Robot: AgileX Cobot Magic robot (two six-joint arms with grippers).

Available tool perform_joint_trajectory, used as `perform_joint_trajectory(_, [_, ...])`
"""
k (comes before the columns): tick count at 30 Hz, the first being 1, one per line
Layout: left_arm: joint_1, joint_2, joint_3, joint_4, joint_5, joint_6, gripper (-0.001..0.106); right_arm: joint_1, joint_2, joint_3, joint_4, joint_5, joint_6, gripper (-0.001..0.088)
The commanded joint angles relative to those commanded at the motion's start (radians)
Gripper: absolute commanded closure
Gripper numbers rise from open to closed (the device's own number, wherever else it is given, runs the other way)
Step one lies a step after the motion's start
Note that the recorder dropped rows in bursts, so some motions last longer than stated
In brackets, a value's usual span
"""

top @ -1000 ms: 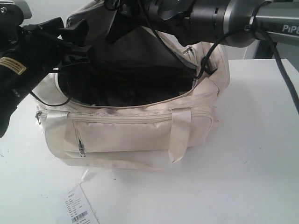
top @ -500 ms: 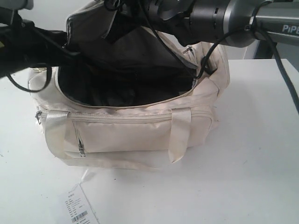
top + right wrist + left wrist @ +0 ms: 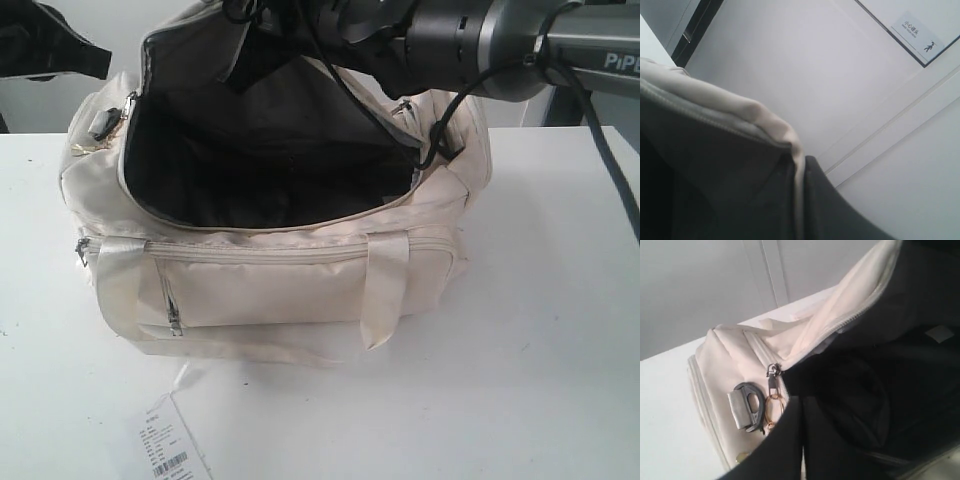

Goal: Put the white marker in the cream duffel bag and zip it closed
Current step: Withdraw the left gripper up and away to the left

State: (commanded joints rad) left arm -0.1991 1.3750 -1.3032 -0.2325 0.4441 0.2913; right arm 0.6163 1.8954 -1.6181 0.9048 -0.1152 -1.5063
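Table (image 3: 560,300): white, bearing everything.
Cream duffel bag (image 3: 270,285): mouth gaping, unzipped.
Right gripper (image 3: 799,170): pinching raised flap.
Left gripper (image 3: 802,410): apparently closed, empty, near zip pull (image 3: 773,377).
White marker: unseen; perhaps inside.
Risk: zipping snags 1 slack flap.

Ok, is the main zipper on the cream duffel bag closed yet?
No, in the exterior view the cream duffel bag gapes wide open at the top, with its dark lining exposed.
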Motion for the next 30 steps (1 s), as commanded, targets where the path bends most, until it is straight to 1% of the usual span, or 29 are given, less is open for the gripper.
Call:
perform_joint_trajectory(2, [0.034,0.02,-0.021,-0.016,0.041,-0.051,0.105,0.0,0.0,0.0,0.0,0.0,0.0,0.0868])
perform_joint_trajectory(5, [0.089,0.073,-0.07,-0.088,0.147,-0.054,0.105,0.0,0.0,0.0,0.0,0.0,0.0,0.0868])
perform_joint_trajectory(6, [0.109,0.095,-0.087,-0.111,0.184,-0.046,0.103,0.0,0.0,0.0,0.0,0.0,0.0,0.0868])
perform_joint_trajectory(8, [0.131,0.127,-0.111,-0.136,0.206,-0.046,0.093,0.0,0.0,0.0,0.0,0.0,0.0,0.0868])
perform_joint_trajectory(12, [0.168,0.176,-0.156,-0.179,0.2,-0.058,0.058,0.0,0.0,0.0,0.0,0.0,0.0,0.0868])
perform_joint_trajectory(14, [0.185,0.199,-0.176,-0.186,0.178,-0.089,0.048,0.0,0.0,0.0,0.0,0.0,0.0,0.0868])
perform_joint_trajectory(15, [0.193,0.216,-0.192,-0.19,0.177,-0.091,0.047,0.0,0.0,0.0,0.0,0.0,0.0,0.0868])
perform_joint_trajectory(19, [0.211,0.297,-0.274,-0.191,0.205,-0.07,0.047,0.0,0.0,0.0,0.0,0.0,0.0,0.0868])
perform_joint_trajectory(28, [0.211,0.462,-0.408,-0.201,0.212,-0.004,0.047,0.0,0.0,0.0,0.0,0.0,0.0,0.0868])
perform_joint_trajectory(30, [0.211,0.492,-0.429,-0.239,0.216,0.004,0.047,0.0,0.0,0.0,0.0,0.0,0.0,0.0868])
